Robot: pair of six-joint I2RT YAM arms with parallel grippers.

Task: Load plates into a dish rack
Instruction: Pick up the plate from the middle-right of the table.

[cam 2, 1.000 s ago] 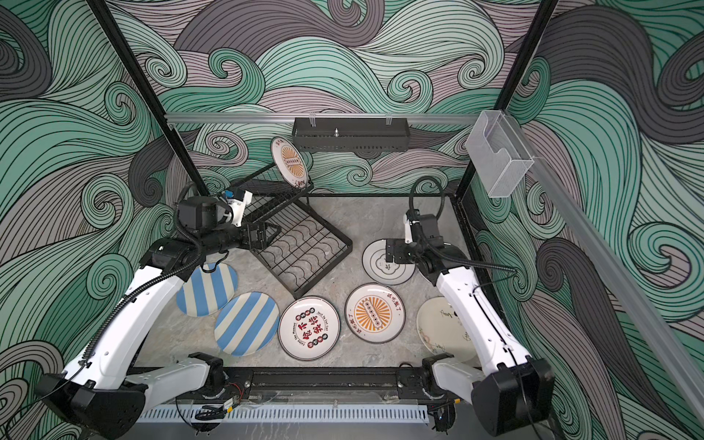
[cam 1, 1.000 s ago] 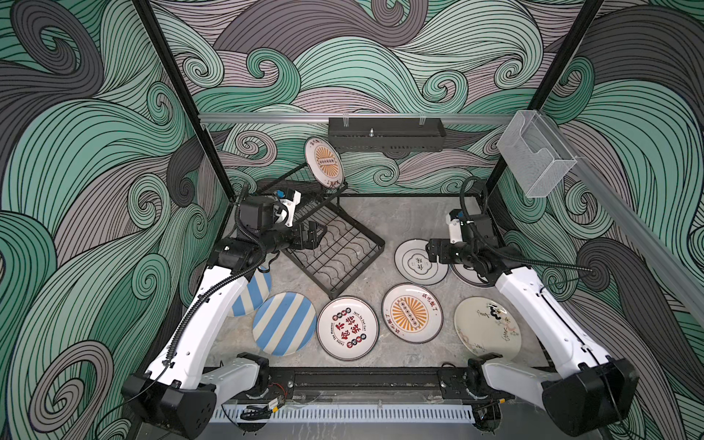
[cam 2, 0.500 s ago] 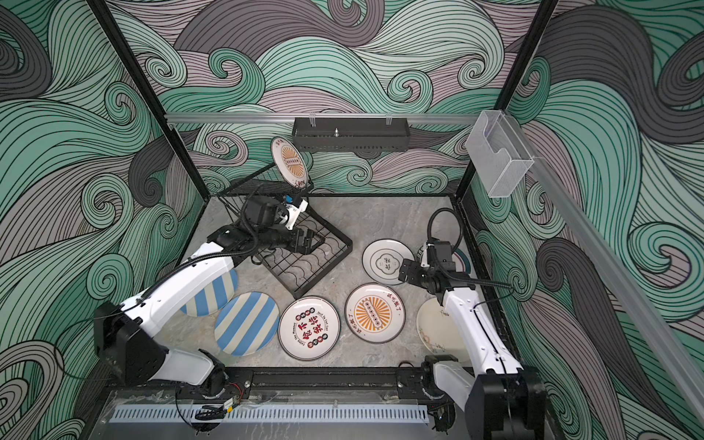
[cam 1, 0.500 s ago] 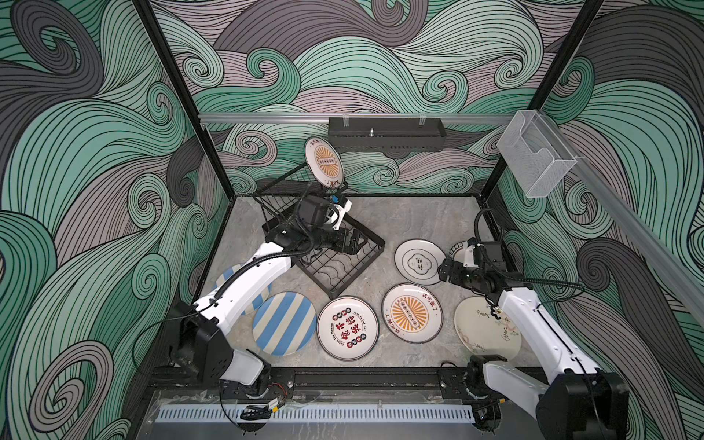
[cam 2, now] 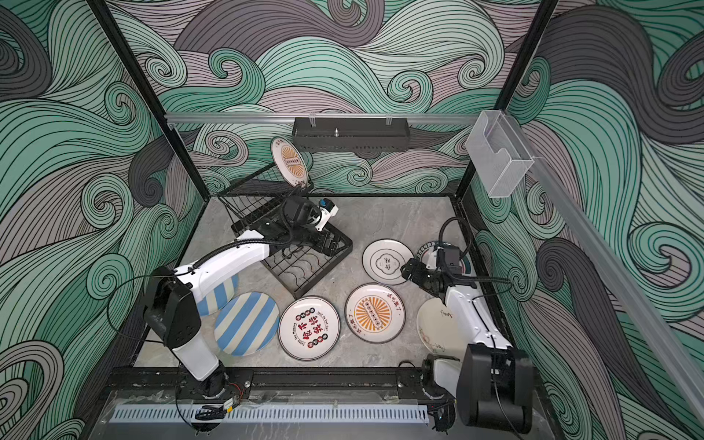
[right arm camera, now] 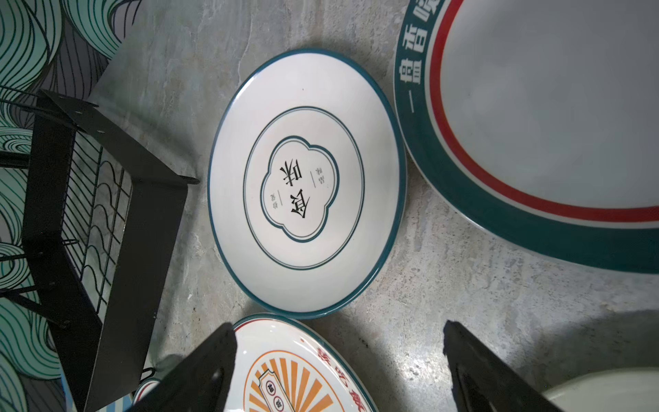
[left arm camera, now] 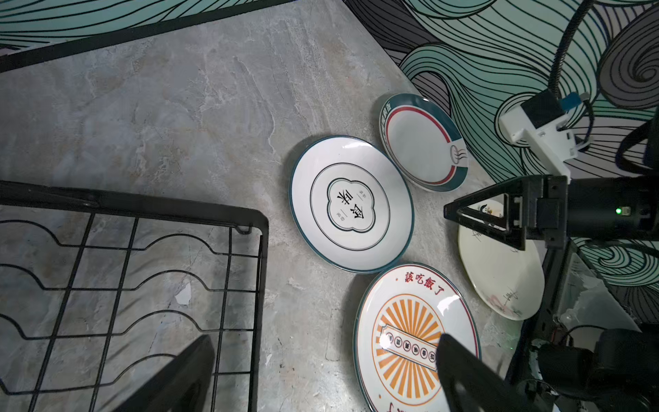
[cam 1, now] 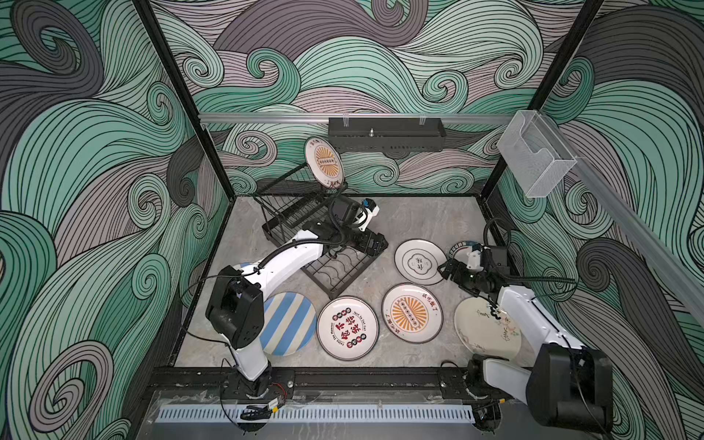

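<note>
Dish rack (cam 1: pixel 344 272): angled at the table's far left. Your left gripper (cam 1: pixel 375 244) hangs over its right base corner, fingers spread wide, holding nothing.
Rack load: one upright sunburst plate (cam 1: pixel 324 163) stands on edge at the right end of the upper shelf.
Front row: striped plate (cam 1: pixel 289 324), character plate (cam 1: pixel 347 328), flat sunburst plate (cam 1: pixel 411 313) and cream plate (cam 1: pixel 480 327) lie flat, left to right, near one another. Your right arm crosses over the cream plate.
Second striped plate (cam 2: pixel 221 295): flat, partly hidden under your left arm.
Clover plate (cam 1: pixel 419 262): flat between the rack and your right gripper (cam 1: pixel 444 268), which sits just beside its right rim.
Banded plate (left arm camera: pixel 422 142): flat near the right wall, just beside the clover plate. You cannot tell whether the rims touch.
Right gripper: fingers wide apart, nothing between them. In its wrist view one finger (right arm camera: pixel 199 371) shows over the flat sunburst plate's rim.
Room: bare table (cam 1: pixel 419 221) runs behind the clover plate to the back wall. A narrow bare strip parts the rack corner from the clover plate.
</note>
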